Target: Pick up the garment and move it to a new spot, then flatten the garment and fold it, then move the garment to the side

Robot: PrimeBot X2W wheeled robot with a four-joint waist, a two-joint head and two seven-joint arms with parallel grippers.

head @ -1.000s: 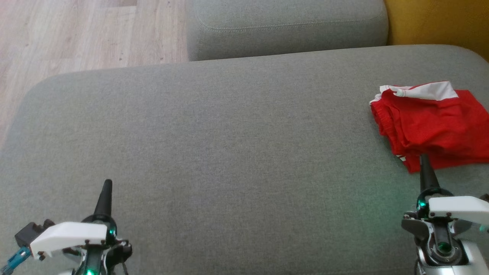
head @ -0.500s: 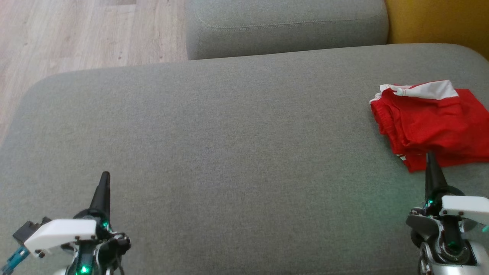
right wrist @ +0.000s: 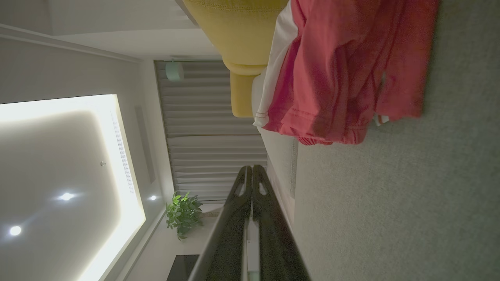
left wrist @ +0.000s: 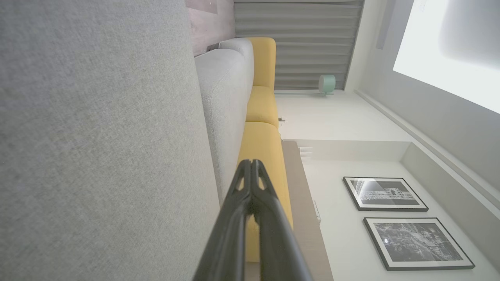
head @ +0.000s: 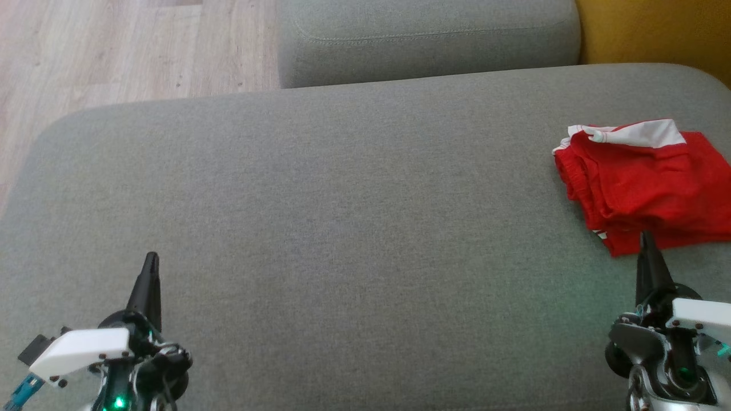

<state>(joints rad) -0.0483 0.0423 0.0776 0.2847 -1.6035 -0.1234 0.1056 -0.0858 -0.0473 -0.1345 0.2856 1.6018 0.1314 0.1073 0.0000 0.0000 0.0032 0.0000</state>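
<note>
Right hand (head: 646, 238) beside rumpled garment (head: 639, 185)

No lettering, label, brand or number can be read in any view. The red and white garment (head: 645, 188) at the right edge of the head view has a small white patch on its lower hem, too small and blurred to read. The two framed prints (left wrist: 384, 194) at the lower right of the left wrist view are dark pictures (any wording on them cannot be told).

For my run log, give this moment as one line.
folded red-and-white fabric garment on grey fabric cushion | left gripper shut | right gripper shut
</note>
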